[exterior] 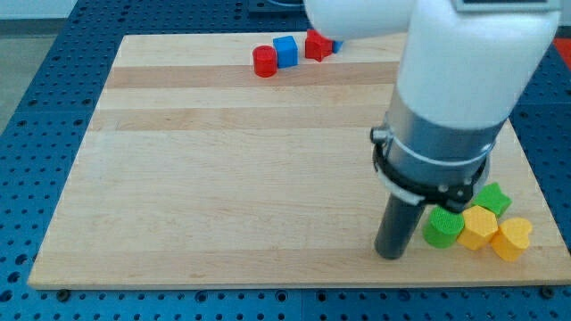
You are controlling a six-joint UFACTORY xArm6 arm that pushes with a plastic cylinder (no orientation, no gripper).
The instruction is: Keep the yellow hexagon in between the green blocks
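The yellow hexagon (479, 226) lies near the view's bottom right, between a green round block (442, 227) on its left and a green star-like block (492, 198) above it to the right, touching or nearly touching both. A second yellow block (512, 238) sits against the hexagon's right side. My tip (390, 255) rests on the board just left of the green round block, a small gap apart from it.
A red cylinder (264, 61), a blue cube (285, 51) and a red block (318, 45) cluster at the view's top centre, with a bit of another blue block (335, 45) behind. The wooden board (223, 178) ends close below and right of the yellow blocks.
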